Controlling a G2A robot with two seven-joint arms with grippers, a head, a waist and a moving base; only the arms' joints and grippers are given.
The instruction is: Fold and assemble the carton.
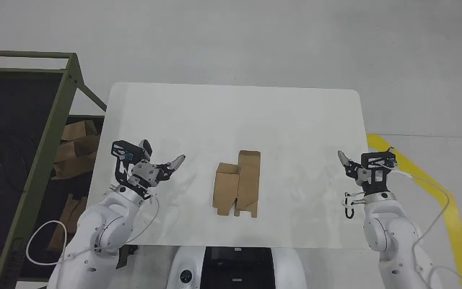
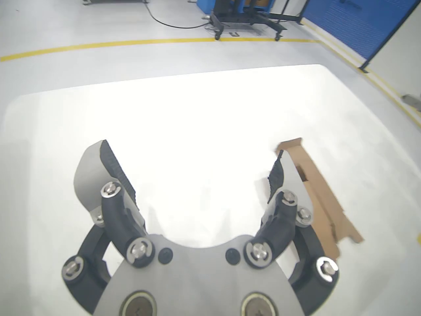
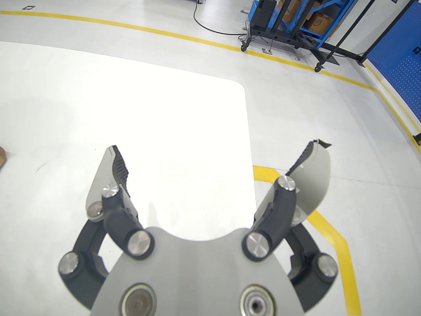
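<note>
"Okay, carton first. Where is it?"

"Brown, flattened, lying on the white surface. About mid-width, toward the robot's edge. Nothing touches it."

"Left claw?"

"Well above the surface, left of the carton and apart from it. Fingers spread wide, nothing between them. Its wrist view has the left claw over bare surface, with the carton showing past one finger."

"Right claw?"

"At the surface's right edge, well away from the carton. Also spread wide and holding nothing. In its own wrist view the right claw straddles that edge, one finger over the surface and the other over the floor with the yellow line."

"Anything else?"

"A green metal rack stands left of the surface, with brown cardboard pieces stacked inside."
</note>
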